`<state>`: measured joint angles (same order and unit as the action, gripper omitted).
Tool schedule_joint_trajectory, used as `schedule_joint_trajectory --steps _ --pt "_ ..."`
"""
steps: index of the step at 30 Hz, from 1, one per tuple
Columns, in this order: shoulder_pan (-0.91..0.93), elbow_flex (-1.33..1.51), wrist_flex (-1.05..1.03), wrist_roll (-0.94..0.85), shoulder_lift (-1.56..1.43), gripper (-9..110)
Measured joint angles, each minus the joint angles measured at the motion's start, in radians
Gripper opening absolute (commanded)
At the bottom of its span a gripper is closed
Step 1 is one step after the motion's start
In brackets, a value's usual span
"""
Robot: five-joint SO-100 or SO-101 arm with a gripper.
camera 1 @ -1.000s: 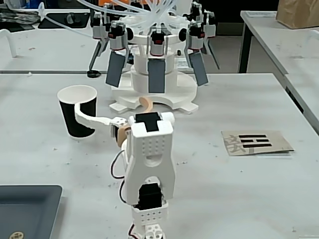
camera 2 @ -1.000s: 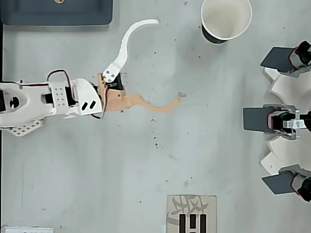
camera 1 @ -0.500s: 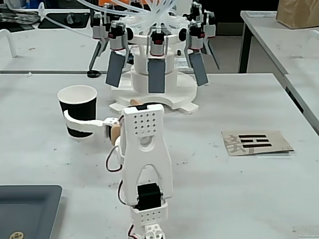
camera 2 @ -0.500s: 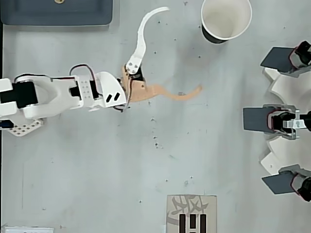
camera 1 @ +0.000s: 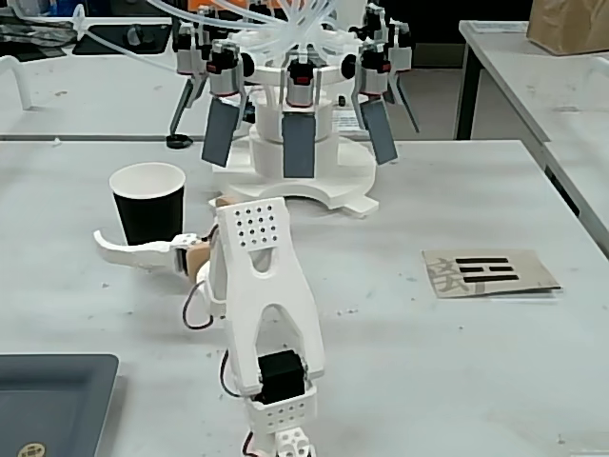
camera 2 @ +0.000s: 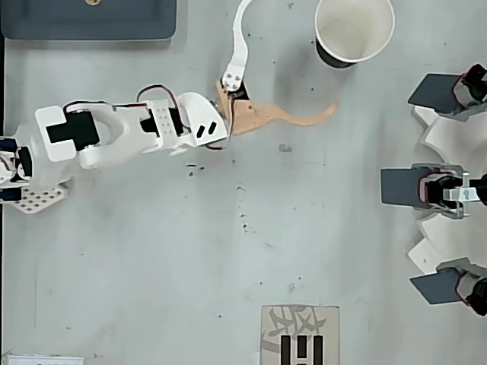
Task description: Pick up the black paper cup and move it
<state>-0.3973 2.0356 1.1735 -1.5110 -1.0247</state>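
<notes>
Overhead view is showing a speckled grey table (camera 2: 319, 251) carrying a white multi-armed rig (camera 1: 295, 124) at its far side, a dark tray (camera 2: 87, 19), and a printed card (camera 2: 298, 334). Upright near the rig, the black paper cup (camera 2: 354, 30) is standing just beyond the gripper (camera 2: 291, 55), whose jaws are spreading wide apart.

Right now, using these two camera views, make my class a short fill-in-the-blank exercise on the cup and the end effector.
1. The black paper cup stands ____ on the table.
2. The end effector has its fingers spread ____.
3. Inside, the cup is coloured ____.
4. The cup is ____ of any contents.

Missing words: upright; open; white; empty
</notes>
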Motion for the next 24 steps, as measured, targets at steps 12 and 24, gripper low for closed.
schedule_joint_trajectory --steps 12,24 --pt "-0.017 -0.422 -0.215 -0.003 0.215 57" --pt "-0.031 -0.684 -0.342 0.000 0.339 57"
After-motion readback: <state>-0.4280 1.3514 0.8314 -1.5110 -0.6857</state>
